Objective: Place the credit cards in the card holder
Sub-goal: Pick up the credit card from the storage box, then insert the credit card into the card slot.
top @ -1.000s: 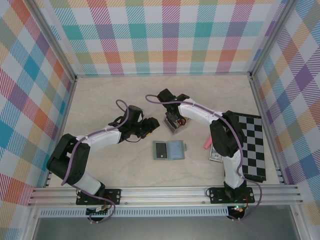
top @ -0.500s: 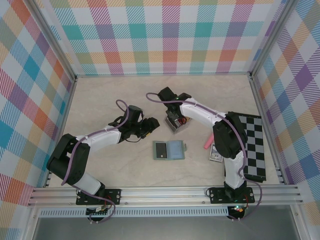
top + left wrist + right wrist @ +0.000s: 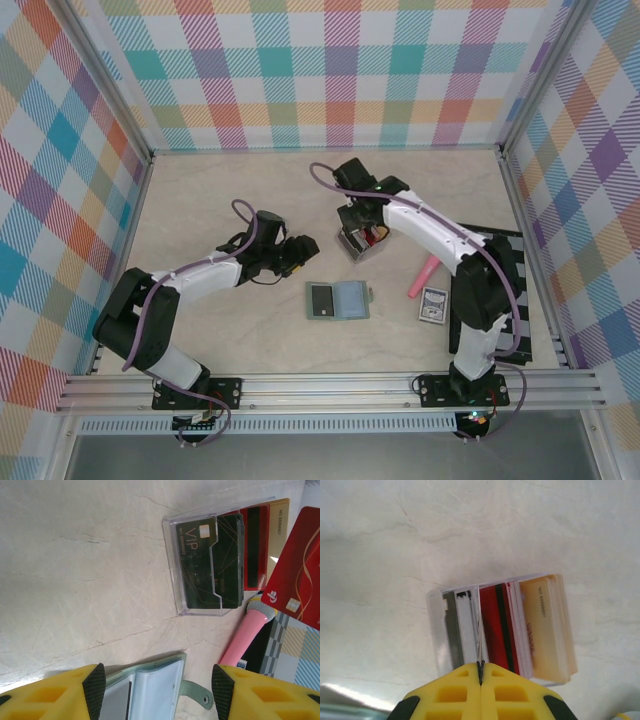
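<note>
The black card (image 3: 227, 555) in the clear rack (image 3: 171, 570) reads "VIP".

Your right gripper (image 3: 481, 669) hangs directly over the card rack (image 3: 436, 635), whose slots hold the credit cards (image 3: 497, 625) on edge, while just below your left gripper (image 3: 157, 687) lies the card holder (image 3: 150, 690), the rack ahead of it and the stick (image 3: 247, 632) ahead-right.
</note>
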